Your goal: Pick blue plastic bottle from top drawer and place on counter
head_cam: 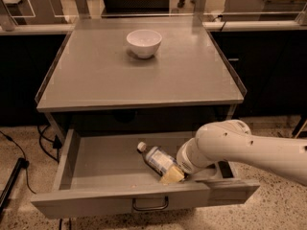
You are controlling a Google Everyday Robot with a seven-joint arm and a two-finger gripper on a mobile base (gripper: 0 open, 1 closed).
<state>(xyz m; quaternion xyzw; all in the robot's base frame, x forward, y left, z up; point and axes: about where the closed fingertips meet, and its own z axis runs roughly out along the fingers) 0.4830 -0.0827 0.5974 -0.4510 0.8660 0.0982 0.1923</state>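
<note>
The blue plastic bottle [156, 158] lies on its side in the open top drawer [103, 164], white cap pointing back left. My gripper [171, 175] reaches down into the drawer from the right and sits at the bottle's base end, touching or nearly touching it. My white arm [230, 145] hides the drawer's right part. The grey counter [144, 83] is above the drawer, with low raised side rims.
A white bowl [143, 42] stands at the back middle of the counter. The drawer's front panel carries a dark bar handle [150, 206]. Black cables [29, 147] lie on the speckled floor at the left. Dark cabinets flank the counter.
</note>
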